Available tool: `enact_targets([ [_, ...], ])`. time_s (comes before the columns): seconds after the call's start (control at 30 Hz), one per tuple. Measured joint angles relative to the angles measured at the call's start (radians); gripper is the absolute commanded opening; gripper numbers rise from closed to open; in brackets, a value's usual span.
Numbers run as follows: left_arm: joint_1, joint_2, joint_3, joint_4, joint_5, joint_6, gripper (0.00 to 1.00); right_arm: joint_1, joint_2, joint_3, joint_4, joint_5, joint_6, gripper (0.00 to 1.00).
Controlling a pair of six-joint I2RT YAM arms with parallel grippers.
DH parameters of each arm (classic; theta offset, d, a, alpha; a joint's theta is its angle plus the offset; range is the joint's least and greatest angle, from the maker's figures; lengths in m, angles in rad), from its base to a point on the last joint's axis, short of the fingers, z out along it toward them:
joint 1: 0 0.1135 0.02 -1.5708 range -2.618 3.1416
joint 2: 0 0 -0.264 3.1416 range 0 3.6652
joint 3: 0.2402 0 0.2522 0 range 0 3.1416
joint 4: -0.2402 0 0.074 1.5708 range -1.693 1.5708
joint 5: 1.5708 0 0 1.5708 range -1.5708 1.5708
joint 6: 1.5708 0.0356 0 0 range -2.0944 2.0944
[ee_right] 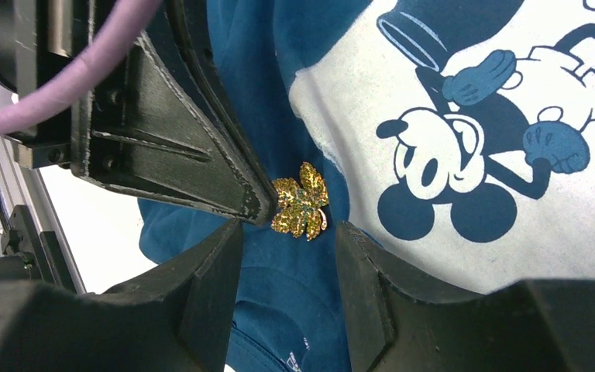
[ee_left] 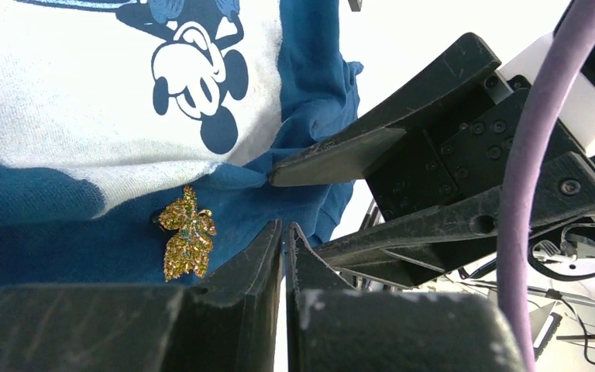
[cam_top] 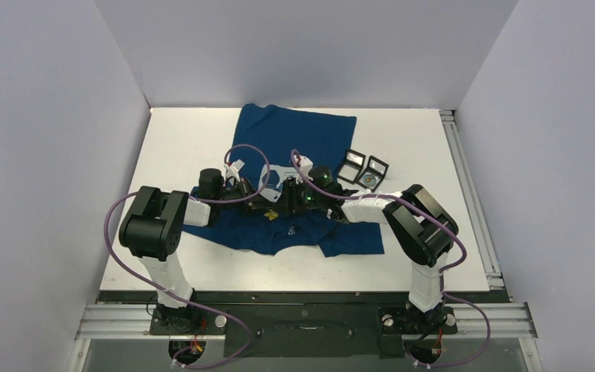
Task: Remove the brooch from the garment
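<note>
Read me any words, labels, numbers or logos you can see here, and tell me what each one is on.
No text here can be read.
White marking on the garment, by the neckline: too small and blurred to read.
Mouse print: a picture only, no words visible.

I count one dark blue T-shirt (cam_top: 310, 132), one gold leaf-shaped brooch (ee_right: 300, 203), one cartoon mouse print (ee_right: 465, 178), two small black square cases (cam_top: 350, 165), one white table (cam_top: 186, 147), two purple cables (cam_top: 116, 232), and two grippers: left gripper (ee_left: 285, 232), right gripper (ee_right: 288, 231).
</note>
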Motion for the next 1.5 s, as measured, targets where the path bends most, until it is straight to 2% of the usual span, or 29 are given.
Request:
enact_targets([
  [0.07, 0.0, 0.01, -0.001, 0.012, 0.001, -0.009, 0.22, 0.0, 0.0, 0.002, 0.001, 0.0, 0.002, 0.44],
  [0.13, 0.005, 0.013, -0.005, 0.019, -0.008, -0.014, 0.3, 0.0, 0.0, 0.003, 0.0, -0.002, 0.005, 0.43],
  [0.27, 0.045, -0.005, -0.028, -0.011, -0.029, 0.001, 0.36, 0.002, 0.0, 0.003, -0.006, 0.006, 0.001, 0.41],
  [0.37, 0.082, -0.043, -0.04, -0.075, -0.061, 0.041, 0.36, 0.009, 0.0, 0.004, -0.021, 0.018, -0.01, 0.42],
  [0.47, 0.1, -0.078, -0.041, -0.129, -0.095, 0.082, 0.31, 0.024, 0.0, 0.006, -0.037, 0.025, -0.015, 0.43],
  [0.67, 0.095, -0.06, -0.041, -0.155, -0.107, 0.097, 0.18, 0.043, 0.0, 0.036, -0.069, 0.042, -0.034, 0.44],
  [0.87, 0.065, -0.024, -0.041, -0.156, -0.107, 0.093, 0.14, 0.054, 0.0, 0.055, -0.093, 0.057, -0.048, 0.45],
  [1.07, 0.035, -0.001, -0.041, -0.15, -0.107, 0.084, 0.16, 0.057, 0.003, 0.062, -0.114, 0.064, -0.062, 0.45],
  [1.23, 0.026, 0.009, -0.041, -0.117, -0.106, 0.056, 0.27, 0.068, 0.025, 0.071, -0.132, 0.07, -0.068, 0.46],
  [1.5, 0.027, 0.004, -0.041, -0.108, -0.108, 0.052, 0.36, 0.074, 0.028, 0.071, -0.145, 0.079, -0.082, 0.45],
])
